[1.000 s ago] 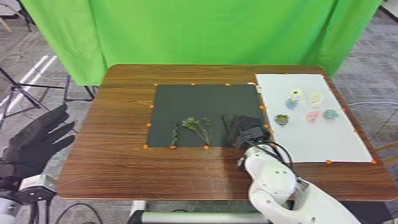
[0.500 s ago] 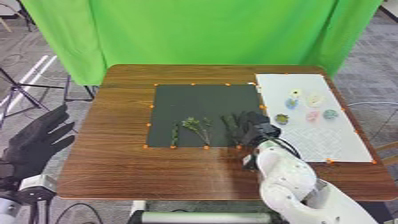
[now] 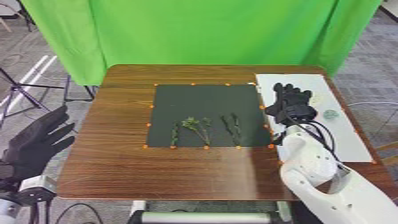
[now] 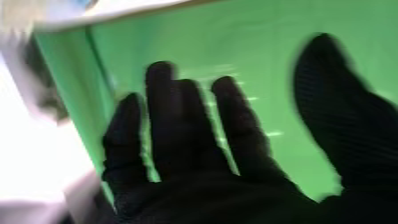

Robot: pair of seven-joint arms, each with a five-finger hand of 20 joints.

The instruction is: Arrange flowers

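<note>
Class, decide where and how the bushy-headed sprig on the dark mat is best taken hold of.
Probably by the thin stems below the head of the sprig. It lies flat on the dark mat, so come from above and pinch across them; the head spreads wider and may crush.

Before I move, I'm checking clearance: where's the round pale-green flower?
Head view, right side: the flower lies on the white sheet, right of the black right robot hand.
</note>
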